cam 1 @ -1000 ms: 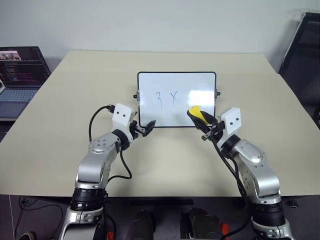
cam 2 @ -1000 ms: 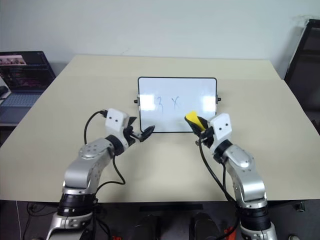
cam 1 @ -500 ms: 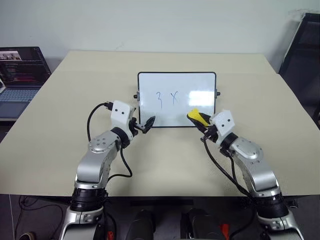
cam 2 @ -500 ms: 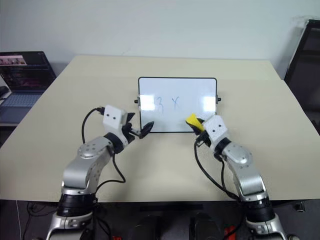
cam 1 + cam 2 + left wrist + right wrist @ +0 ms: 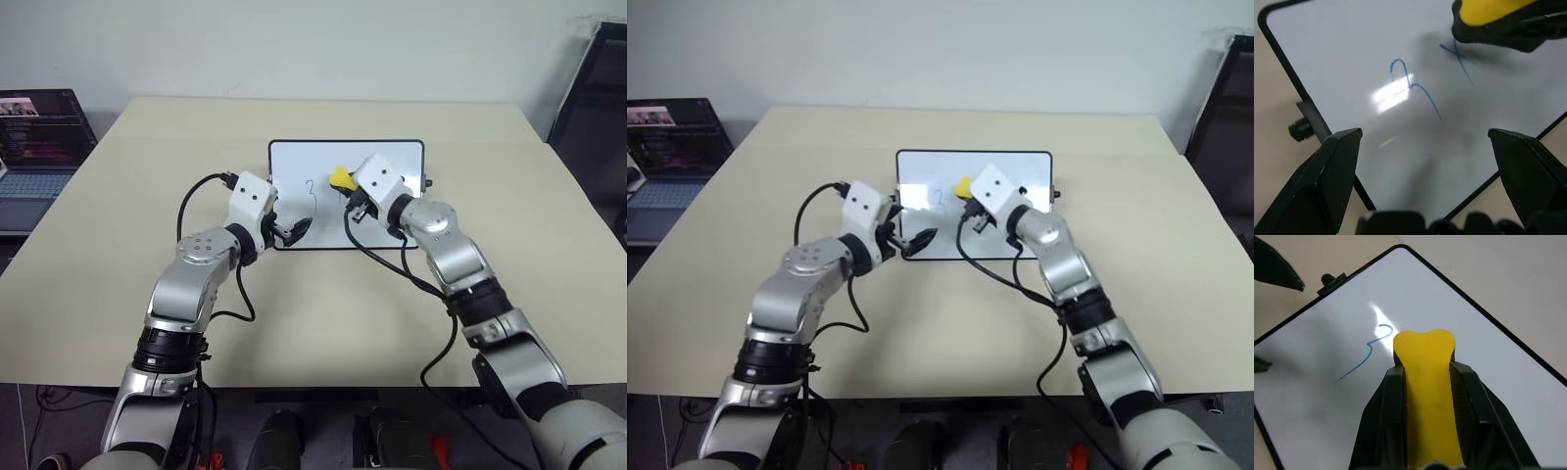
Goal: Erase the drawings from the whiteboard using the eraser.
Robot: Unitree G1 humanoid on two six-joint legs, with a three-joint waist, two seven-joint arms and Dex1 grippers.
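A: Starting on the left, what is the left gripper (image 5: 294, 232) doing?
B: Its two black fingers (image 5: 1327, 181) stand wide apart, holding nothing. They straddle the lower left corner of the small glossy white whiteboard with a thin black frame (image 5: 387, 153); I cannot tell whether they touch it.

A: And the drawings (image 5: 1415, 88)?
B: A thin blue "3" sits on the board's left half. Just to its right is a blue "X", half hidden under the small yellow eraser block with a dark underside (image 5: 1429, 391).

A: So the right gripper (image 5: 1427, 377) has the eraser?
B: Yes, its fingers are clamped on the eraser's two sides, the yellow end sticking out past the tips. It sits over the middle of the board, right on the "X" mark; whether it presses the surface I cannot tell.

A: What does the board stand on?
B: Propped up on a pale beige rectangular table (image 5: 147, 176), toward the far middle, with a small black knob (image 5: 1300, 129) on its short left side.

A: And the room around it?
B: An open laptop with a lit screen (image 5: 39, 127) stands off the table's left edge, a plain pale wall (image 5: 294, 49) runs behind, and a dark chair (image 5: 593, 108) is at the far right.
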